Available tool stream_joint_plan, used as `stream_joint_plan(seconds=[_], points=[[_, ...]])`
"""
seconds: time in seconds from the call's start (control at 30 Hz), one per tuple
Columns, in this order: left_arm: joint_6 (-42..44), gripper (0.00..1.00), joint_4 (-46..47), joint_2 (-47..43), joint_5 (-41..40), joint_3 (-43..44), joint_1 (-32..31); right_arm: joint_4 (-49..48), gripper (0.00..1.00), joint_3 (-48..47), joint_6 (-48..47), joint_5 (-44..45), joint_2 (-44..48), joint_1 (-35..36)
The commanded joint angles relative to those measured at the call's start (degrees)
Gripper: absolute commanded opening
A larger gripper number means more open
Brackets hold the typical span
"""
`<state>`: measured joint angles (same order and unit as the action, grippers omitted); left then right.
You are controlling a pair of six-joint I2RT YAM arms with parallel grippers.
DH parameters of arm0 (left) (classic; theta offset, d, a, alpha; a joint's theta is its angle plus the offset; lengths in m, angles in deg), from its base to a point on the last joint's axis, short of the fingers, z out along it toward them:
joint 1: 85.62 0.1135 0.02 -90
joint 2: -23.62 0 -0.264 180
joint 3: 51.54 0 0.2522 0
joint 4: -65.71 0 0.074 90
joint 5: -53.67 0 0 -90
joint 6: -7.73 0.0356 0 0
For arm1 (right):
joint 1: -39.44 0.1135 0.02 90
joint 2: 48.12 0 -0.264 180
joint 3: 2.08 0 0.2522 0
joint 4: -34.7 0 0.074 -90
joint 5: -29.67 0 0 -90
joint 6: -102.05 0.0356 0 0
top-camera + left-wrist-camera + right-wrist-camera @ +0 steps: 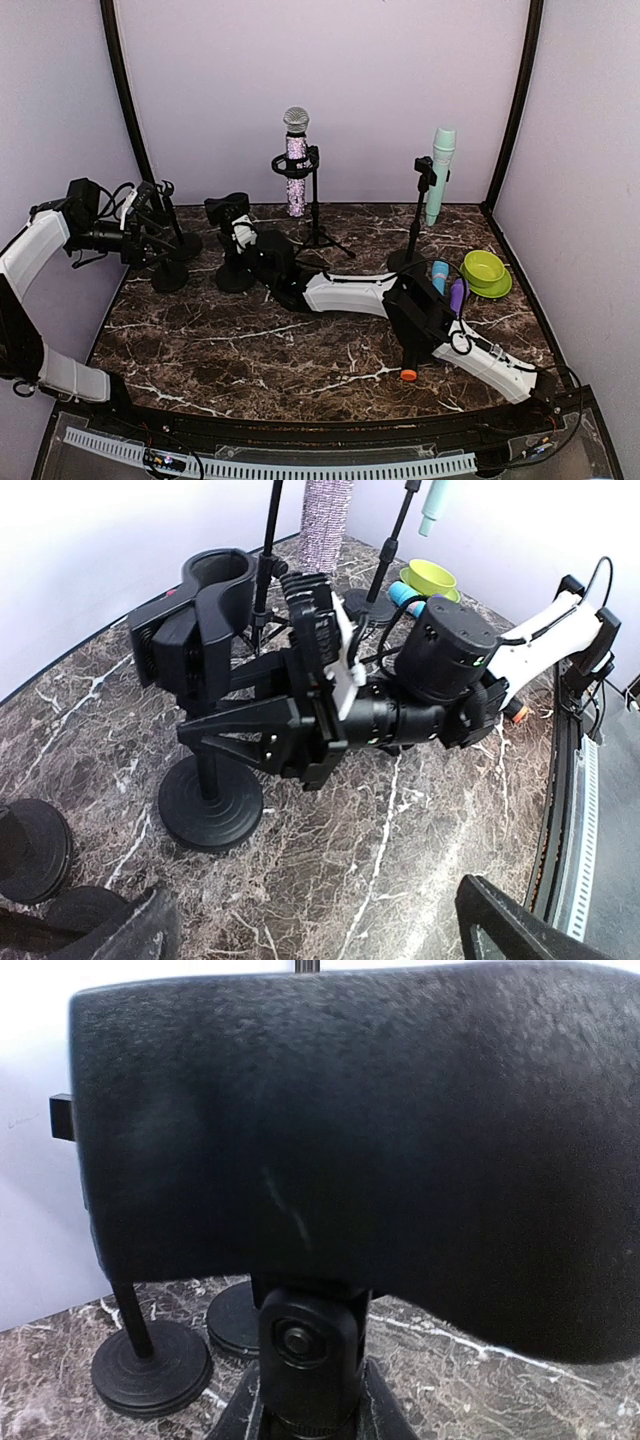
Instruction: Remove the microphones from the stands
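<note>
A glittery microphone (296, 150) stands upright in the clip of a tripod stand (316, 215) at the back; its body (327, 520) also shows in the left wrist view. A mint microphone (440, 175) sits in a taller stand (418, 215) at the right. My right gripper (243, 237) is shut on the neck of a short round-based stand (210, 805) whose black clip (215, 590) is empty; that clip (350, 1130) fills the right wrist view above the joint (310, 1345). My left gripper (320, 920) is open at the far left (155, 225), holding nothing.
Two more round black bases (170, 276) (186, 245) sit under my left gripper. A green bowl (485, 272) stands at the right, with a blue microphone (440, 275) and a purple one (457, 295) lying beside it. My right arm (350, 293) stretches across the middle.
</note>
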<state>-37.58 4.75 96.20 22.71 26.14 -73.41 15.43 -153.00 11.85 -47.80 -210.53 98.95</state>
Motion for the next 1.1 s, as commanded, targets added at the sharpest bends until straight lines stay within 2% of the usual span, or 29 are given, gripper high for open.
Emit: stream_joint_plan(seconds=[0.0,0.03,0.07,0.1,0.13,0.2,0.3,0.4,0.53,0.63,0.73,0.87,1.07], points=[[0.75,0.98,-2.22,-0.66,0.23,1.40,0.45,-8.05,0.00,-4.69,-4.26,2.95,-3.00,-0.23],[0.42,0.98,-1.87,-0.48,0.44,1.72,0.45,-8.89,0.00,-3.81,-4.76,3.31,-2.89,-0.08],[-0.04,0.99,-1.45,-0.36,0.57,2.00,0.45,-9.78,0.06,-2.68,-5.09,3.27,-2.51,0.05],[-0.66,0.99,-0.68,-0.25,0.56,2.12,0.45,-10.07,0.22,-1.88,-5.12,2.45,-2.21,0.12],[-1.75,0.99,0.13,-0.18,0.45,2.23,0.45,-9.67,0.32,-1.40,-5.34,2.49,-1.99,0.21],[-3.10,0.99,0.81,0.14,0.43,2.68,0.45,-9.17,0.47,1.25,-6.11,2.62,-0.37,0.51],[-3.07,0.99,-0.31,0.21,0.58,3.64,0.45,-10.44,0.73,10.13,-6.52,2.37,5.69,0.82],[-3.48,0.99,0.03,-0.38,-0.02,3.51,0.52,-10.34,0.86,18.62,-5.48,2.45,12.53,1.16],[-4.77,0.99,0.07,-0.78,0.76,3.87,0.52,-13.63,0.91,34.94,-3.24,3.81,24.39,2.28],[-5.42,0.99,-0.54,-0.77,1.67,5.01,0.54,-15.92,0.91,49.19,-0.75,5.78,33.31,2.92],[-5.56,0.99,-0.95,-1.09,2.12,5.91,0.54,-15.26,0.91,58.44,2.44,7.73,42.16,2.92],[-5.80,0.98,-1.13,-1.43,3.03,6.43,0.54,-8.05,0.90,62.48,2.52,10.10,51.44,2.49],[-5.67,0.98,-1.42,-2.69,3.86,6.27,0.54,1.67,0.88,62.10,2.34,11.79,58.76,-0.20]])
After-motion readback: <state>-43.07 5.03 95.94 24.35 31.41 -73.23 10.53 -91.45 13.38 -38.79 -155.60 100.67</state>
